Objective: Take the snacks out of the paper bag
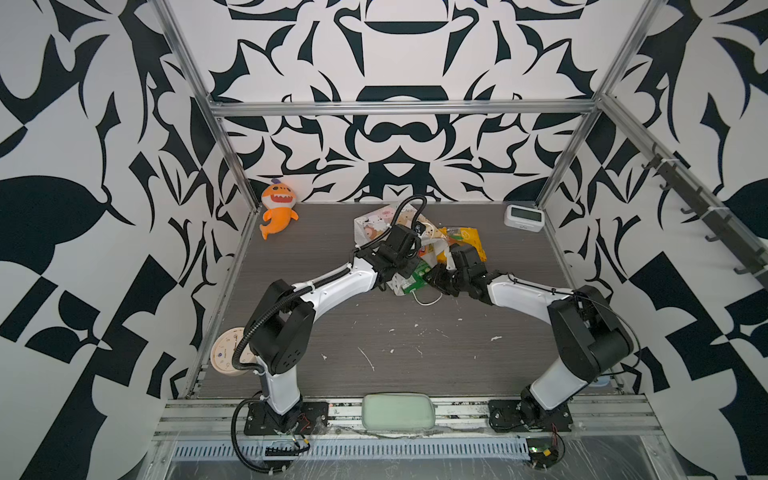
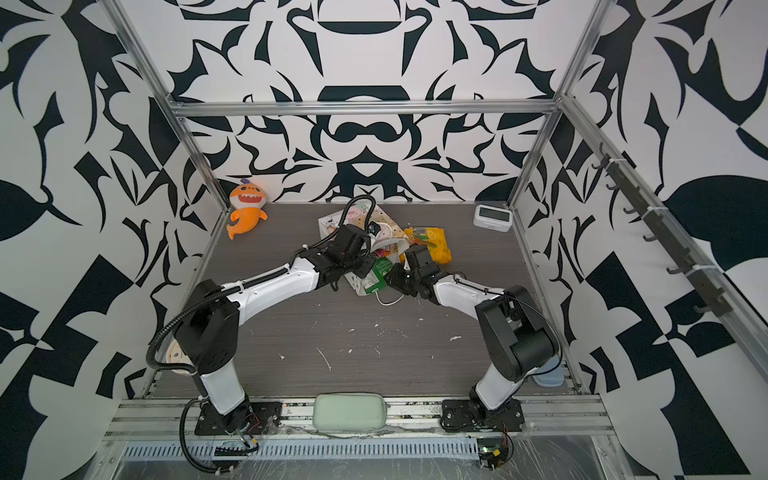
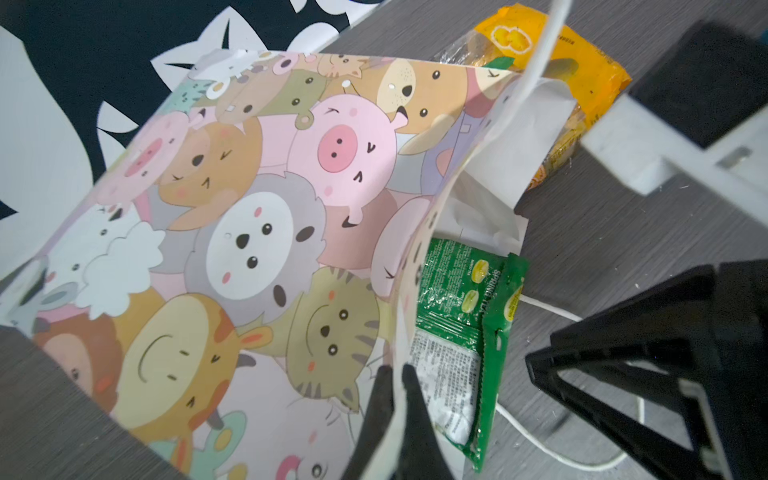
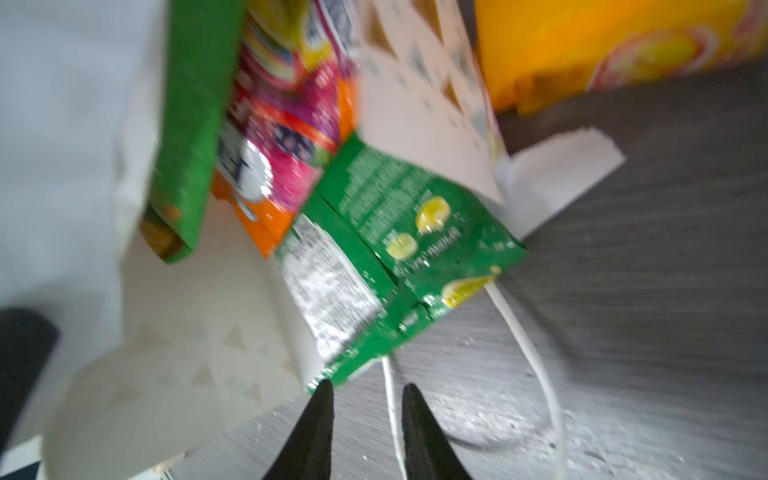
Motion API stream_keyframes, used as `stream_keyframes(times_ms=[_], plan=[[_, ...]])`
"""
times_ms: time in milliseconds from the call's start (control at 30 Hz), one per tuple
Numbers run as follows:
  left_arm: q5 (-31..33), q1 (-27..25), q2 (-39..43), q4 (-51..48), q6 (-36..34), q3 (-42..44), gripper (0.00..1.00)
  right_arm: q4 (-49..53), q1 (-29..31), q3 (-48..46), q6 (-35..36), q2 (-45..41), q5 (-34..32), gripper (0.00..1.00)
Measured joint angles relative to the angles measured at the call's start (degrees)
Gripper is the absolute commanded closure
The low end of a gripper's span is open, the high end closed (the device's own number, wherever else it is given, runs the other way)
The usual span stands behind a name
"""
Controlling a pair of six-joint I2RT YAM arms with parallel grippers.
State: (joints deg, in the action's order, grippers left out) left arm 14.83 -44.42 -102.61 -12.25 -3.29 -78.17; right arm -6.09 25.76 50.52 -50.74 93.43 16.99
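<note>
The left end effector (image 3: 396,374) is clamping shut on the mouth rim of the one white paper gift bag (image 3: 257,232) printed with pastel cartoon animals. The paper edge is sitting between its two black fingers. The right end effector (image 4: 369,385) is standing open and gripping nothing. One fingertip is lying just beside the corner of a glossy green plastic packet (image 4: 415,232), and a strand of white cord handle (image 4: 523,345) is running through the gap.

The bag is lying on its side at the far middle of the grey wood-grain tabletop (image 1: 415,353), its mouth facing near and right.

Four snack packets are showing:
- The first green one is poking out of the mouth onto the tabletop. It is carrying the words "SPRING TEA" beside pictured yellow-green sweets; its white panel of print is too small to read.
- An orange-red and pink packet (image 4: 291,137) is lying deeper inside, its writing too blurred to read.
- A second green packet (image 4: 187,124) is standing on edge against the bag's wall.
- A yellow-orange packet (image 1: 465,241) is lying outside, just right of the bag.

Further out, one orange plush shark (image 1: 277,208) is sitting in the far left corner and one white digital clock (image 1: 523,216) in the far right.
</note>
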Motion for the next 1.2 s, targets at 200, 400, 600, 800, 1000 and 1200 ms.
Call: stream_keyframes(times_ms=[200,400,600,800,1000,1200], plan=[[0.63,-0.02,0.98,0.00,-1.14,0.92,1.00,-4.98,0.00,-0.02,-3.93,-0.24,-2.71,0.64],[1.16,-0.07,1.62,0.04,-1.29,1.75,1.00,-10.05,-0.61,-4.68,-7.52,-2.40,-6.29,0.61],[1.46,-0.09,2.38,0.31,-1.66,2.69,0.80,-9.68,-3.63,-8.81,-8.11,-8.46,-9.16,0.61],[0.11,-0.35,2.40,-0.02,-2.05,2.78,0.54,-9.38,-7.32,-12.13,-7.56,-15.10,-11.15,0.61],[-1.18,-0.61,2.40,-0.55,-2.51,2.64,0.42,-7.89,-8.37,-13.86,-5.51,-16.87,-11.17,0.60],[-1.29,-1.25,2.40,-1.53,-3.48,1.36,0.31,-8.79,-8.37,-13.86,-3.98,-16.31,-8.20,0.60]])
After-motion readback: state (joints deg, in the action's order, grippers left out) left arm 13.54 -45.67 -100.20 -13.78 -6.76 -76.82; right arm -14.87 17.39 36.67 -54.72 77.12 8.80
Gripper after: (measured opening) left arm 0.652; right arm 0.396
